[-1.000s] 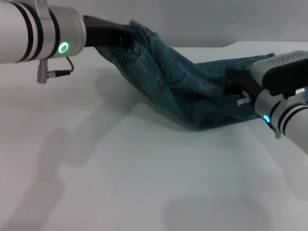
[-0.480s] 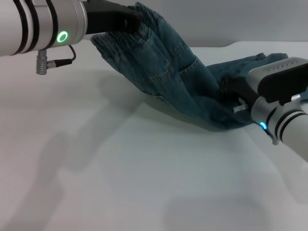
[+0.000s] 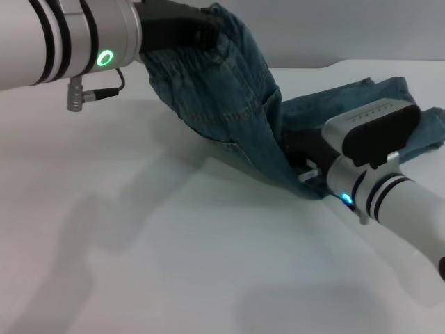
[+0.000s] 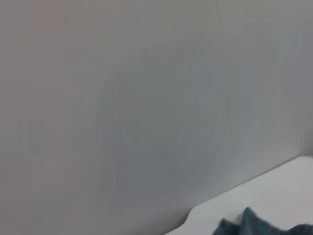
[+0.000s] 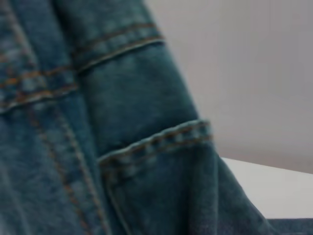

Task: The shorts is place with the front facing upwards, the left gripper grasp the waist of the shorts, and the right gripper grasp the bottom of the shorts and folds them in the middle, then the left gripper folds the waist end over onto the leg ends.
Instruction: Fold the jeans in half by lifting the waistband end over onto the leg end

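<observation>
The blue-green washed denim shorts [image 3: 236,111] hang stretched between the two arms above a plain white table [image 3: 174,257]. At the top, just left of the middle, the left gripper [image 3: 201,31], a black two-fingered claw on a thick white-silver arm with black bands and a green glowing ring, is raised well above the table and is clamped on the waist [image 3: 188,62], the puckered elastic denim band, which bunches around its tip. From there the cloth falls in a slanting sheet towards the right and nearer side, its stitched pocket seams facing the head camera, and meets the table just left of the other arm.

The right gripper [image 3: 309,163], a black blocky tool on a pale grey arm with a small blue light, sits low at the right, close to the table, pressed into the lower folds of the shorts. Its tips are buried in the denim, so whether they are apart or together cannot be told; it appears to be at the leg end of the garment. Beyond it, more of the denim lies flat on the table at the far right.

The right wrist view is mostly filled with denim [image 5: 122,147] and orange double stitching very close to the lens. The left wrist view shows mostly grey wall, with a table edge and a small scrap of denim [image 4: 254,224].
</observation>
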`<state>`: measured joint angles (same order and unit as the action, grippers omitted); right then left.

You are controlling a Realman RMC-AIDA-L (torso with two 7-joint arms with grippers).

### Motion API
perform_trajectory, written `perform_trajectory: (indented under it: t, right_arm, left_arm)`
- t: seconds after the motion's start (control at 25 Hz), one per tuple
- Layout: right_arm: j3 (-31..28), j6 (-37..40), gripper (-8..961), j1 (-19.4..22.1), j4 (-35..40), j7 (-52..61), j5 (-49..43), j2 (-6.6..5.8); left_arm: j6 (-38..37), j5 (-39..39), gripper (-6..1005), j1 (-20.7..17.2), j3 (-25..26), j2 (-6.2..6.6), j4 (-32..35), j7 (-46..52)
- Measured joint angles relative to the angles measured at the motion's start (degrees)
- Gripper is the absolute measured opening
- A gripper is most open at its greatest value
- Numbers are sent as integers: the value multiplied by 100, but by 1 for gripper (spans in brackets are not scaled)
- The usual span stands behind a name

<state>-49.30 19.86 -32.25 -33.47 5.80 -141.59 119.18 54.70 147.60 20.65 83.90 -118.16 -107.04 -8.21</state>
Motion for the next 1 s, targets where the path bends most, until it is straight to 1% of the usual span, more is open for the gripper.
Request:
perform_trajectory:
  t: [0.4, 0.64, 1.0]
  right_arm:
    - [263, 56, 0, -97, 34, 190, -4, 26]
    - [492, 89, 0, -231, 32, 303, -5, 36]
    - [668, 170, 0, -396, 22, 467, -2, 51]
  left_arm:
    - [-199, -91, 62, -5, -193, 4, -113, -19]
    - [-264, -97, 62, 11, -300, 5, -187, -22]
    - [-401, -101, 61, 48, -396, 3, -195, -23]
